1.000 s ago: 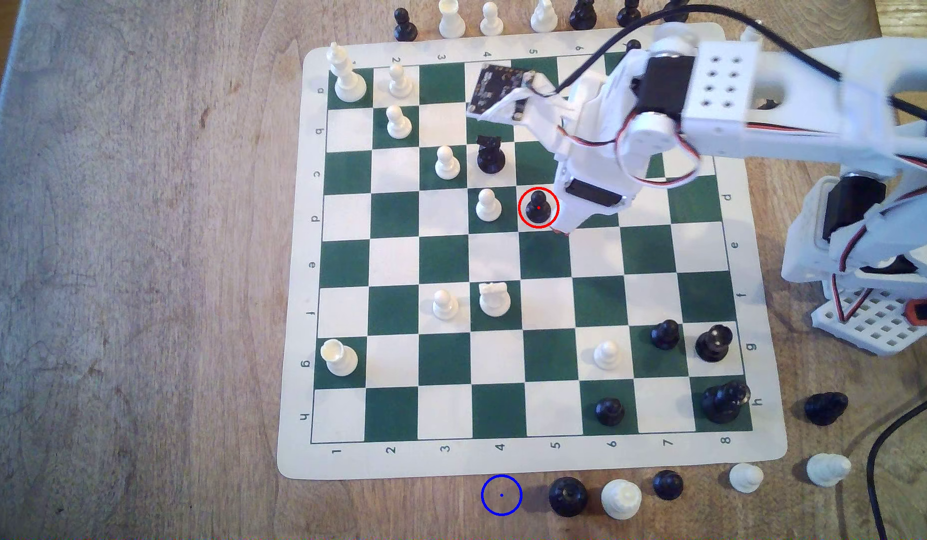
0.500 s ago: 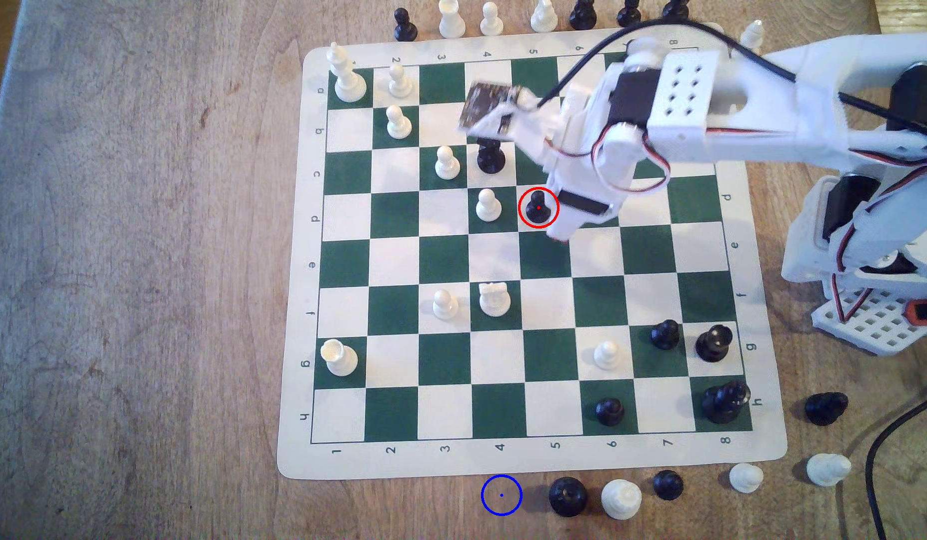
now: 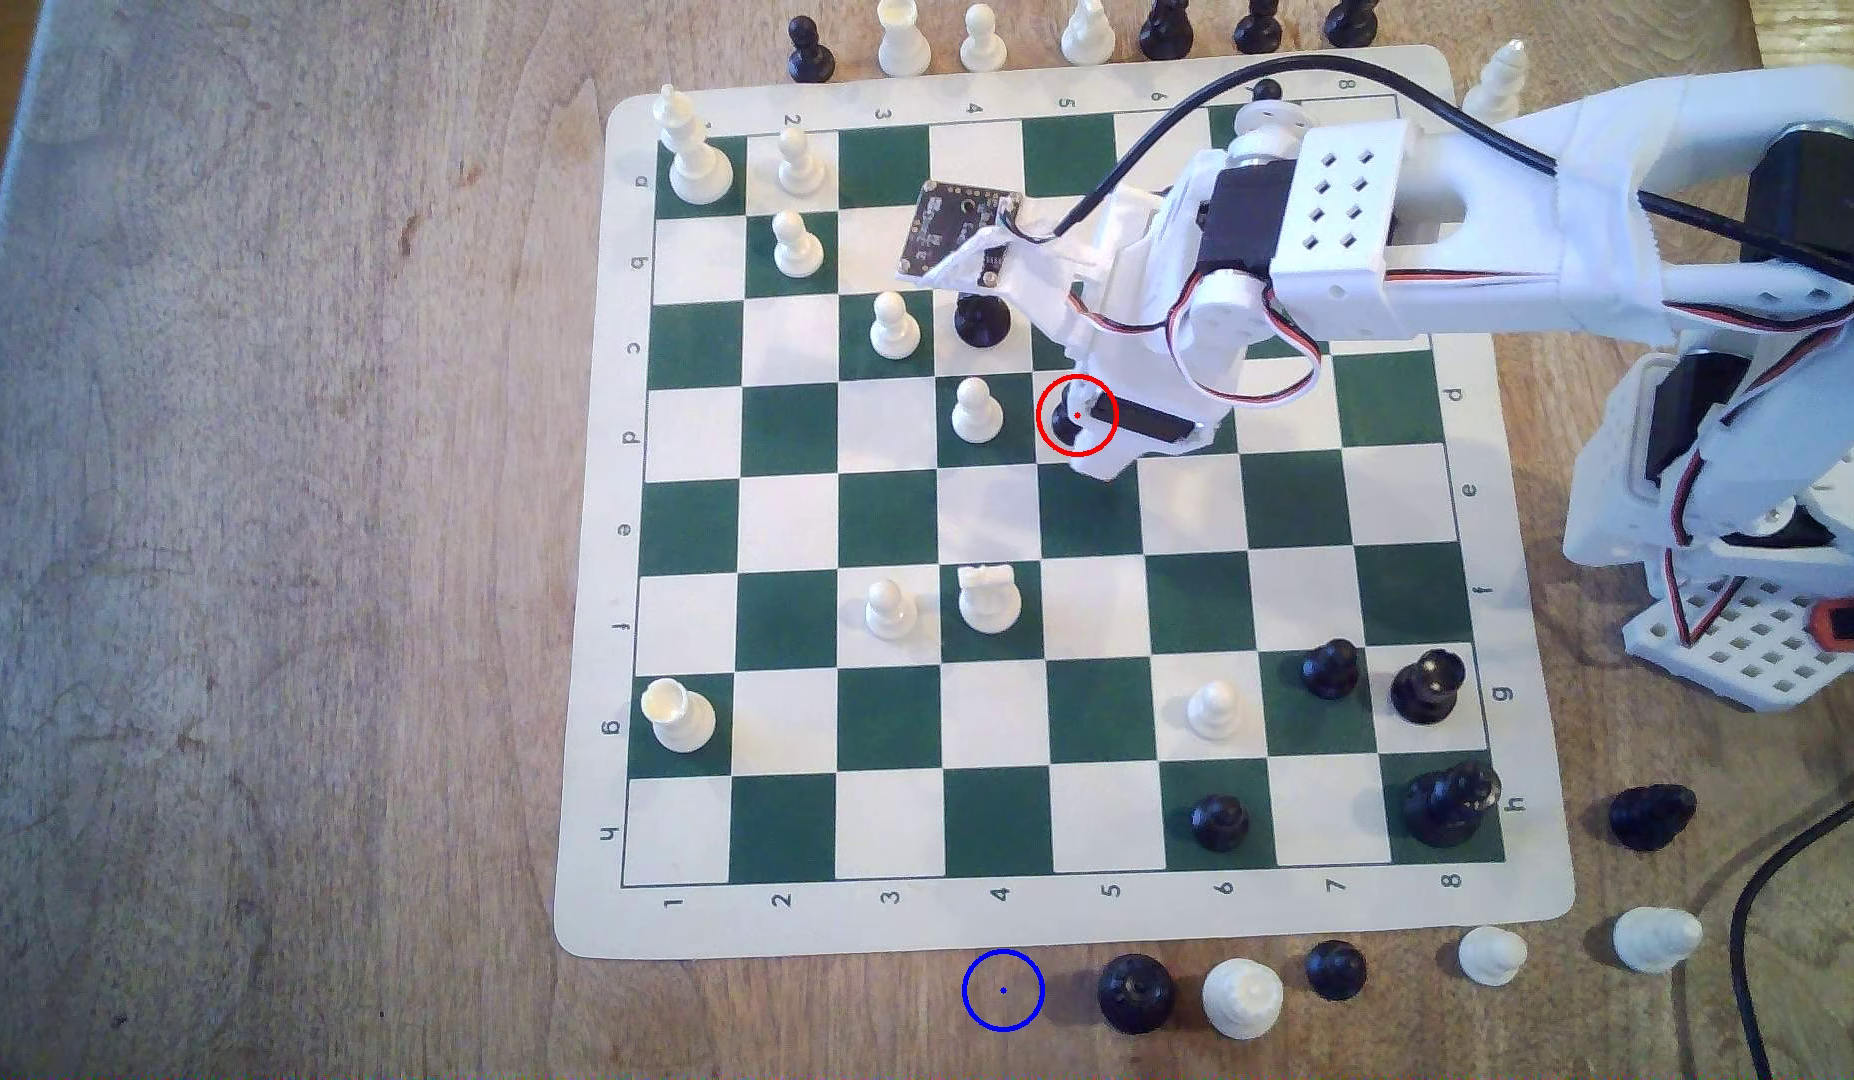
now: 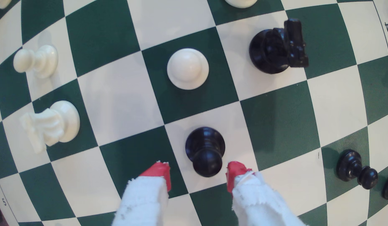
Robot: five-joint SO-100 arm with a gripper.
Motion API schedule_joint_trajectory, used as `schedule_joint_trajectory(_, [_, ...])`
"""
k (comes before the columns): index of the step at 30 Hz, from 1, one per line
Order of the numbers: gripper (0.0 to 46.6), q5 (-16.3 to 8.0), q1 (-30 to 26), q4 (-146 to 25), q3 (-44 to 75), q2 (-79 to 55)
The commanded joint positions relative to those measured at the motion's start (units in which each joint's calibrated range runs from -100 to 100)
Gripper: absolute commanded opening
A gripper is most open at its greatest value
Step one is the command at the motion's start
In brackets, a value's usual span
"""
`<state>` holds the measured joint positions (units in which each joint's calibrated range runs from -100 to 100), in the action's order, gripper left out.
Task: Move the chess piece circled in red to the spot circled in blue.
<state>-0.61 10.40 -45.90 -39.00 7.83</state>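
The black pawn [image 3: 1061, 423] stands on a white square inside the red ring, its top partly covered by my gripper [image 3: 1084, 436] in the exterior view. The wrist view has the pawn [image 4: 205, 150] upright between my two red-tipped fingers [image 4: 160, 173]. My gripper [image 4: 198, 171] is open, with a gap on each side of the pawn's round head. The blue ring [image 3: 1003, 990] lies on bare wood just off the board's near edge, below column 4.
A white pawn [image 3: 975, 410] stands one square to the exterior view's left of the black pawn, and a black knight [image 3: 980, 320] diagonally beyond it. Right of the blue ring sit a black piece [image 3: 1136, 994] and a white piece [image 3: 1242, 997]. The board mat [image 3: 590, 914] ends just above the ring.
The arm has swung toward the exterior view's left and come down, so the gripper that was beside the pawn now straddles it and covers its head.
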Motion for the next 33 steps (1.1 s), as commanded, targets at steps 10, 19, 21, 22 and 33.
schedule_joint_trajectory(10, [12.5, -0.2, 0.7, 4.4, 3.5, 1.0])
schedule_joint_trajectory(19, [11.5, -0.2, 0.5, 4.6, 2.3, 1.3])
schedule_joint_trajectory(21, [11.4, -0.1, 0.4, 4.2, 2.2, 1.3])
schedule_joint_trajectory(22, [11.4, -0.1, 0.3, 4.1, 2.2, 1.4])
schedule_joint_trajectory(33, [10.3, -0.1, -0.3, 3.9, 1.4, 1.5])
